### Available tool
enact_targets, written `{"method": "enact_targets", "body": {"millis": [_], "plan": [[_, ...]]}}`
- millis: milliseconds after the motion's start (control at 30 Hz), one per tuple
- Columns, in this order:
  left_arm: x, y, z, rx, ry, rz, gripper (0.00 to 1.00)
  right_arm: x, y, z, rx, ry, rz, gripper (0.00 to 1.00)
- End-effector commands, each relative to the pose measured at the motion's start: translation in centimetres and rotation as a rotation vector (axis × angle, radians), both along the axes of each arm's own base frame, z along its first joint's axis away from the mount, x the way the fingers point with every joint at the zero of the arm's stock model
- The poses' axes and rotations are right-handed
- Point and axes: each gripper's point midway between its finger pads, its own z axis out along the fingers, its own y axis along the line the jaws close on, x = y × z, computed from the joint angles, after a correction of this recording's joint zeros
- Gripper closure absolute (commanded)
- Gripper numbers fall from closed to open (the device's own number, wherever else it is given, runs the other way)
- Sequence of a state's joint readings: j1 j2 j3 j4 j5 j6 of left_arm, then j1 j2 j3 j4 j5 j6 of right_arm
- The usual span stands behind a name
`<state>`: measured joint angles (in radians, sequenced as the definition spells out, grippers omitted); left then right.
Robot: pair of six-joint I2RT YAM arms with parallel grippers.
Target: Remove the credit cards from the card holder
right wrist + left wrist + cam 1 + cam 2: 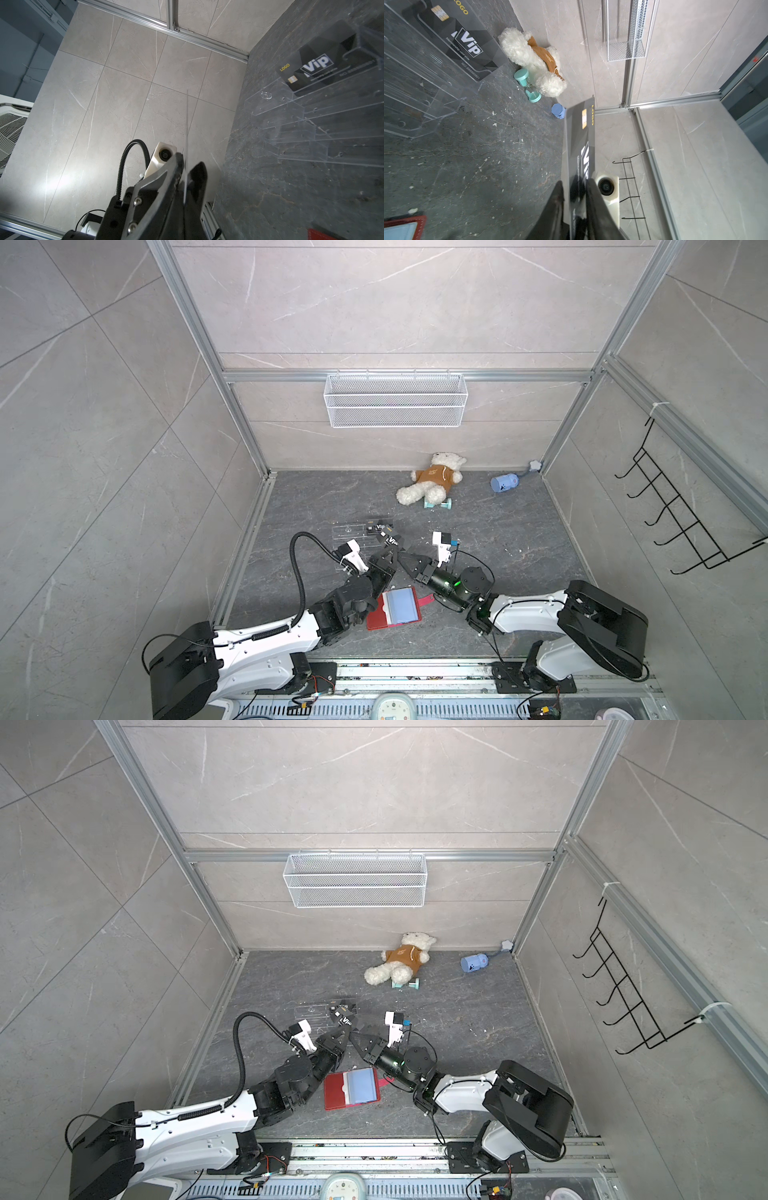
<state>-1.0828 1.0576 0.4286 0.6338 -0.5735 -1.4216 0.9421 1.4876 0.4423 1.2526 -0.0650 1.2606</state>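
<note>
When looking in from the front edge of the desk (519,572), meet first the card holder (394,608): red, lying flat and open near the middle of that edge, pale blue sleeves facing up, snap tab pointing toward the right edge. Just beyond, over the middle of the desk, left claw (575,184) and right claw (402,555) tip to tip at one credit card (579,141), dark, lettered "Vip", raised clear of the desk. Right claw clenched on that card's near end. Left claw's jaws standing either side of the same card; opening, letting it go. Farther on, toward the left edge, a clear acrylic rack (347,531) with the other credit card (380,526) propped at its right end. Near the far edge, a white teddy bear (432,483) lying just beside a teal hourglass (438,502); toward the far right corner, a small blue cylinder (504,482).
</note>
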Motion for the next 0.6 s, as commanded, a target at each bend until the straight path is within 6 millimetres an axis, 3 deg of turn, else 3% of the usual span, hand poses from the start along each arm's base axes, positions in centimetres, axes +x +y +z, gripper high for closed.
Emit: {"method": "enact_targets", "body": {"millis": [0,300,567], "plan": [[0.0,0.0,2.4,0.01,-0.049,0.004,0.67,-0.5,-0.5,0.5,-0.018,-0.044,0.004,1.0],[-0.6,1.8,2.3,0.164,-0.046,0.012,0.48,-0.7,-1.9,-0.8,-0.138,-0.073,-0.004,1.0],[-1.6,3.4,2.8,0.309,-0.075,-0.011,0.45,-1.2,-2.3,-1.9,-0.323,-0.136,0.022,1.0]]}}
